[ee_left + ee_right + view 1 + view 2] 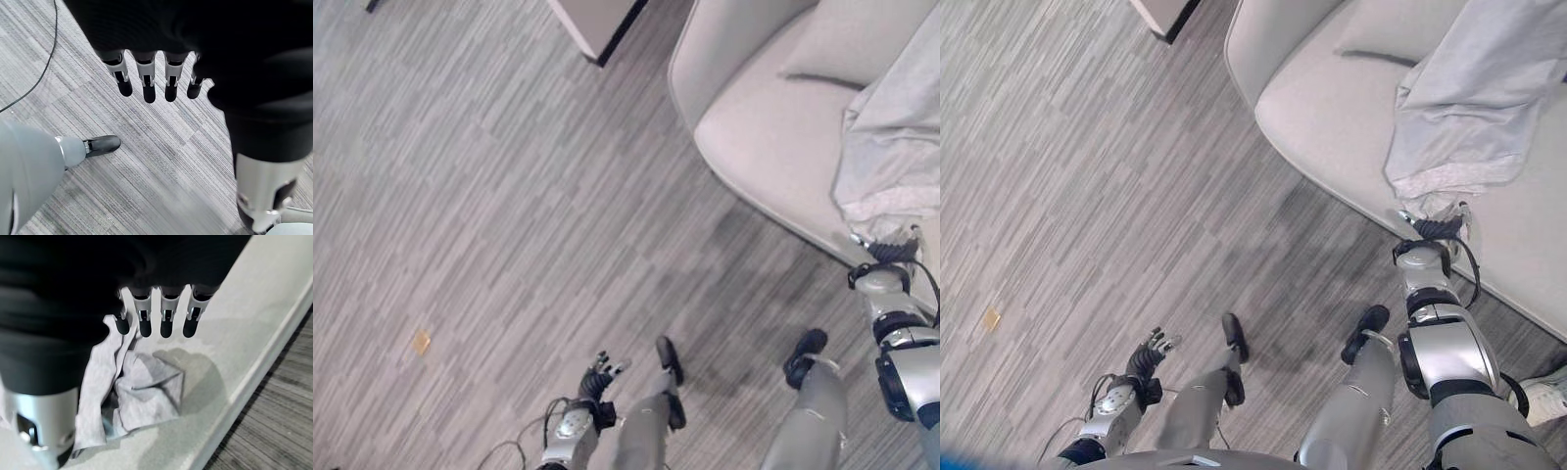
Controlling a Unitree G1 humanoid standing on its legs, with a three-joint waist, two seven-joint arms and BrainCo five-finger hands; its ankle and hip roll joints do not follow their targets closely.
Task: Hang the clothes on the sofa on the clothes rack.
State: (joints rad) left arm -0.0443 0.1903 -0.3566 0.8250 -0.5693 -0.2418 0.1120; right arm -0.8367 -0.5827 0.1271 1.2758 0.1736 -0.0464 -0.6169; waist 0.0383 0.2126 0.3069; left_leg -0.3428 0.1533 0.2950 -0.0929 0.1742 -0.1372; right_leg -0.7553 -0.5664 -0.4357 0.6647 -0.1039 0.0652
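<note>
A light grey garment (891,147) lies crumpled on the seat of the pale sofa (773,137), its hem bunched near the front edge. My right hand (1435,227) hovers just over that bunched hem (142,391). In the right wrist view its fingers (166,318) are straight above the cloth and the thumb stands apart, so the hand is open with nothing gripped. My left hand (599,377) hangs low beside the body over the carpet, with its fingers (146,78) relaxed and open.
A pale cabinet corner (597,24) stands on the grey striped carpet beyond the sofa's arm. A small yellow scrap (421,341) lies on the floor at the left. A person's shoe (1547,392) shows at the right edge by the sofa front.
</note>
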